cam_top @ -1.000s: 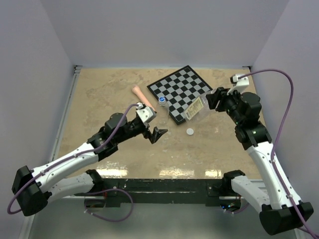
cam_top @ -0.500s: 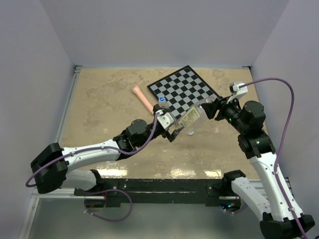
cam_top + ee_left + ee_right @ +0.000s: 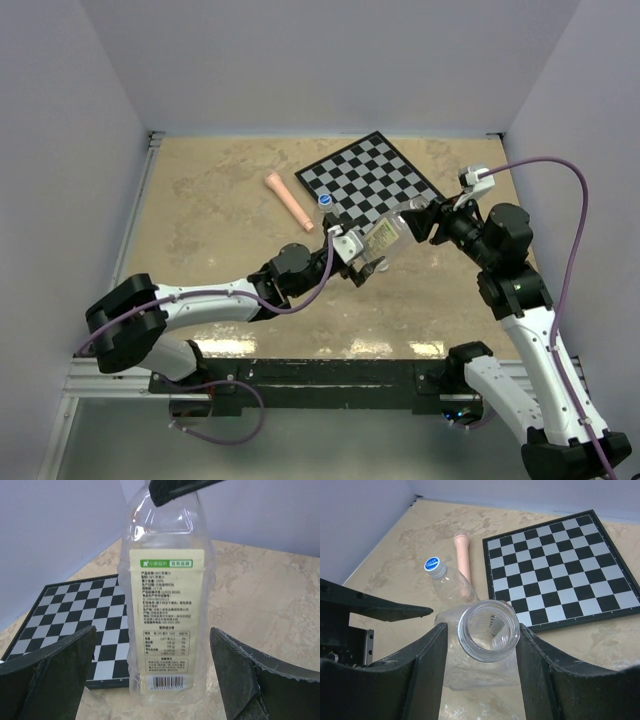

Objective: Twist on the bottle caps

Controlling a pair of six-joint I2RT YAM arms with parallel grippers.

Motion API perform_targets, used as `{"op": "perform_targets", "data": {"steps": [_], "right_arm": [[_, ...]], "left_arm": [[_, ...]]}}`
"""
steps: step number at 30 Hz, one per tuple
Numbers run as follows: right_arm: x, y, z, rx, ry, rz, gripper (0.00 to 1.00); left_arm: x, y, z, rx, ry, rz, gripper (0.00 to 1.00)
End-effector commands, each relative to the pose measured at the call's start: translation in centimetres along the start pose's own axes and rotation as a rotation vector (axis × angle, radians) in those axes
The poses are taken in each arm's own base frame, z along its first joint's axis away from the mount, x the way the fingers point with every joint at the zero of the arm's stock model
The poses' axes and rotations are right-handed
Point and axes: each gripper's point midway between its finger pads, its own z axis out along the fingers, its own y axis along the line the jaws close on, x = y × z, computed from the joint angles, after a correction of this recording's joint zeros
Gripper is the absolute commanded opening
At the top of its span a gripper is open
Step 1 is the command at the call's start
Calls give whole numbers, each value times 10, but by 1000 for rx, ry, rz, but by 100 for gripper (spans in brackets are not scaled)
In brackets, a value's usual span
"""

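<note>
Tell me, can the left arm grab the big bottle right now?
Probably yes. The left gripper is open, with one finger on each side of the big bottle near its base, and nothing sits between them. The right gripper grips the bottle by its neck, which should steady it.

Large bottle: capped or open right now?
Open. The right wrist view looks straight into the large bottle's bare mouth, with nothing screwed on.

Bright, even overhead light, soft shadows, glare on table near edge; wrist views sharp.
</note>
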Motion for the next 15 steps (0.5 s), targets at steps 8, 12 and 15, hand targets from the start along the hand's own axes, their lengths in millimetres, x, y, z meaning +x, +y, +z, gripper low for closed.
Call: {"op": "perform_targets", "data": {"steps": [8, 12, 15], "right_arm": [[-20, 16, -6, -62, -64, -5, 0], [-20, 18, -7, -69, -67, -5, 0], [-19, 18, -7, -70, -60, -4, 0]], "left_arm": [[-37, 3, 31, -51, -113, -71, 100], [-29, -1, 40, -47, -80, -75, 100], [-25, -3, 45, -50, -53, -84, 100]]}}
